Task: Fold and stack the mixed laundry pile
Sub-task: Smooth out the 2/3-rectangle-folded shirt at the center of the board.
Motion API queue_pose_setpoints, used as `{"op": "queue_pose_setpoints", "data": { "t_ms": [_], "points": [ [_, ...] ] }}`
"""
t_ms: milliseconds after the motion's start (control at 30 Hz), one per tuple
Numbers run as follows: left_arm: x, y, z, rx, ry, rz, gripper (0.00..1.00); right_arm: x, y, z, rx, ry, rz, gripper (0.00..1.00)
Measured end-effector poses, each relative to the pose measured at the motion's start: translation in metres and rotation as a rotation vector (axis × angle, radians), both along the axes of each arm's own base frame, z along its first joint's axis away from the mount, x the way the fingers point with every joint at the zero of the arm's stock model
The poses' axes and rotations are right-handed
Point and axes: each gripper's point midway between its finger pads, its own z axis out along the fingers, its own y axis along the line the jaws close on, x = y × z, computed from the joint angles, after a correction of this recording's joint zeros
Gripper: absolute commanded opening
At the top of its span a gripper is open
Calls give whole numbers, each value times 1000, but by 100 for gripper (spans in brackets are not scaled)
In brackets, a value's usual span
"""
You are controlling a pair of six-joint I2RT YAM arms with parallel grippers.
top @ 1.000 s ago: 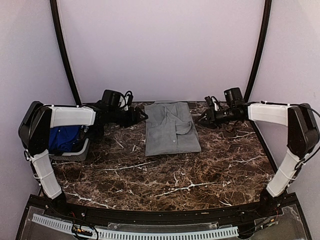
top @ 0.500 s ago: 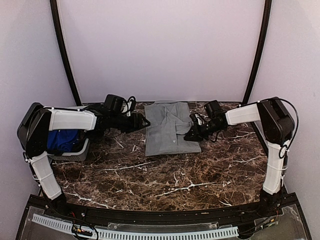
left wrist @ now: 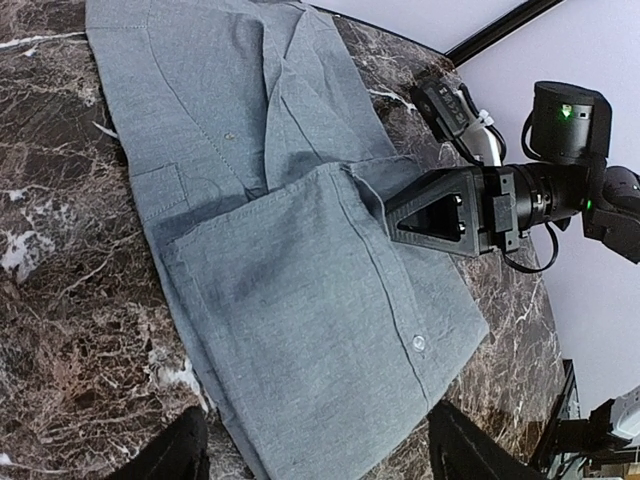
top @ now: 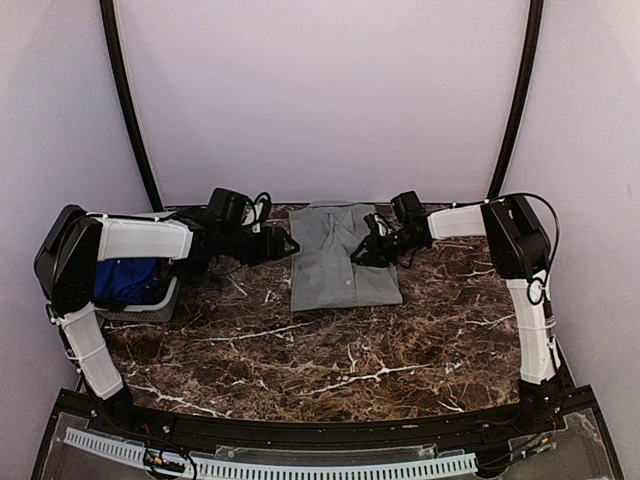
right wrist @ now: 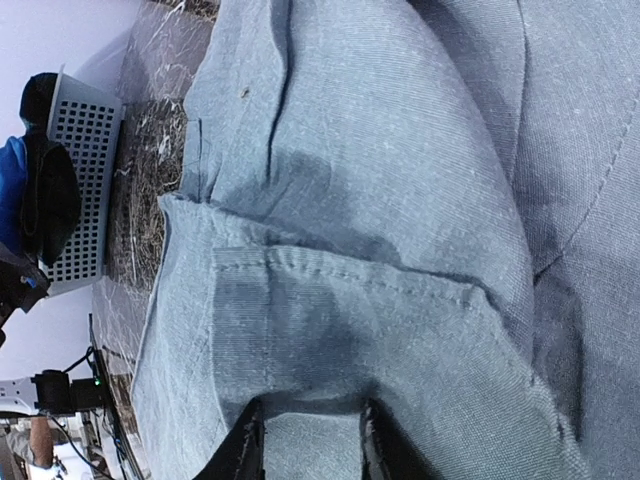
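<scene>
A folded grey shirt (top: pixel 335 262) lies flat at the back middle of the marble table; it fills the left wrist view (left wrist: pixel 290 270) and the right wrist view (right wrist: pixel 400 200). My left gripper (top: pixel 284 244) hovers at the shirt's left edge, open wide, nothing between its fingers (left wrist: pixel 185 452). My right gripper (top: pixel 360 252) rests on the shirt's right half, its fingertips (right wrist: pixel 246 440) a little apart against the edge of a folded-over sleeve layer; it shows in the left wrist view as a black wedge (left wrist: pixel 425 215). Royal-blue cloth (top: pixel 125 280) and dark cloth (right wrist: pixel 50 190) sit in the basket.
A small grey basket (top: pixel 150 303) stands at the table's left edge, under my left arm, and shows in the right wrist view as a latticed grey basket (right wrist: pixel 85 190). Black frame posts rise at both back corners. Bare marble (top: pixel 340 350) spreads in front of the shirt.
My right gripper has swung left from beside the shirt's right edge onto the shirt. The left gripper has barely moved.
</scene>
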Motion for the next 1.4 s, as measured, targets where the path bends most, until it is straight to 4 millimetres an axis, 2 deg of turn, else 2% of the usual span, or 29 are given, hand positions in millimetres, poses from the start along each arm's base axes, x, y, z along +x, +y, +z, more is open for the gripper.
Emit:
{"op": "queue_pose_setpoints", "data": {
  "t_ms": [67,100,167,233,467,600,700,900,1000,1267,1400],
  "points": [
    [0,0,1,2,-6,-5,76,2,0,-3,9,15,-3,35],
    [0,0,1,3,-7,-5,76,4,0,-3,17,20,-4,32],
    [0,0,1,4,-9,-8,76,5,0,-1,35,27,-2,21],
    [0,-1,1,5,-10,-10,77,4,3,2,59,33,3,16],
    [0,-2,1,0,-9,-16,76,-1,10,12,127,51,32,14],
    [0,-2,1,1,-9,-16,76,-10,12,10,160,101,48,17],
    [0,-2,1,2,-8,-15,76,-15,16,16,207,131,66,28],
    [1,-1,0,6,-10,-9,76,-27,22,27,318,191,98,38],
    [1,0,0,8,-12,-6,76,-31,24,28,346,225,101,39],
    [1,0,0,8,-12,-5,76,-33,37,52,427,206,155,42],
    [2,-1,1,7,-13,-6,76,-23,44,72,447,163,172,42]
  ]
}}
